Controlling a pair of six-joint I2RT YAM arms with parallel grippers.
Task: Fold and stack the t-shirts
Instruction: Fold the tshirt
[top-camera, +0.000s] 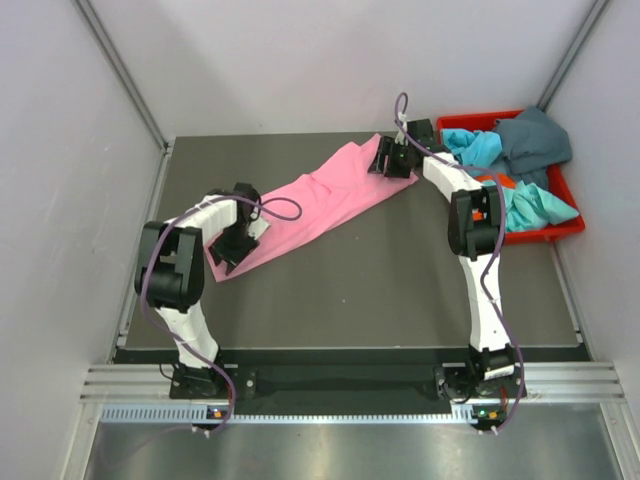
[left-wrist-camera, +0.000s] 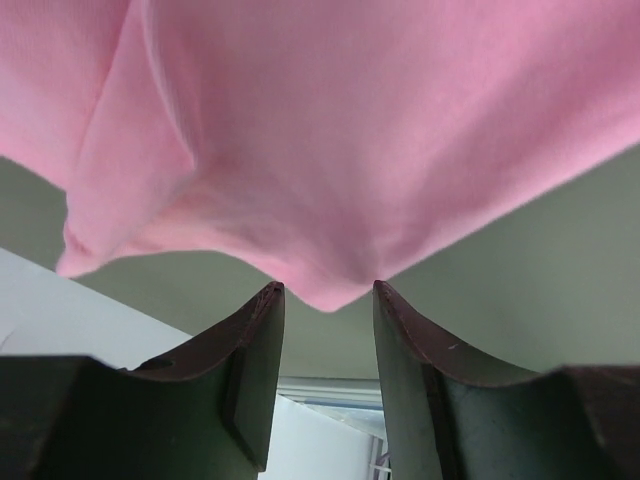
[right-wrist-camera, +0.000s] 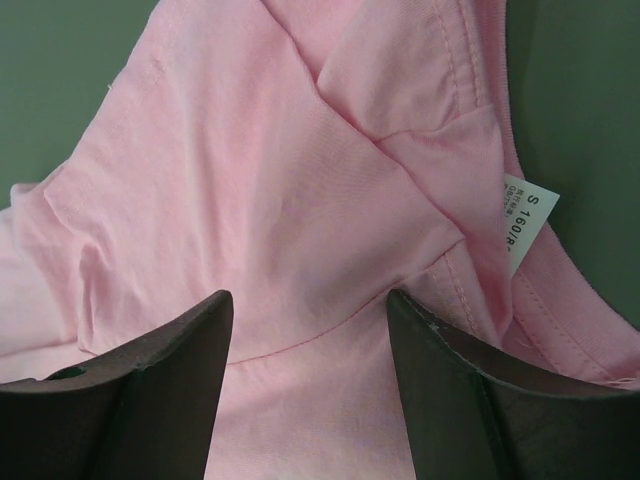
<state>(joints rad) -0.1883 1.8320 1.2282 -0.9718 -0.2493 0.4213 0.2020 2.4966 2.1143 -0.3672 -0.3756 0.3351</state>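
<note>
Pink t-shirt (top-camera: 320, 200), soft creased knit, long diagonal strip; left pincer (left-wrist-camera: 327, 292), right pincer (right-wrist-camera: 310, 300) both apart.

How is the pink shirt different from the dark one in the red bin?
The pink shirt is bright pink; the dark shirt is grey-blue. The pink shirt lies on the table, while the dark shirt sits in the red bin. The pink shirt is spread out long; the dark shirt is bunched in a heap. Both are soft cloth shirts, neither folded yet.
</note>
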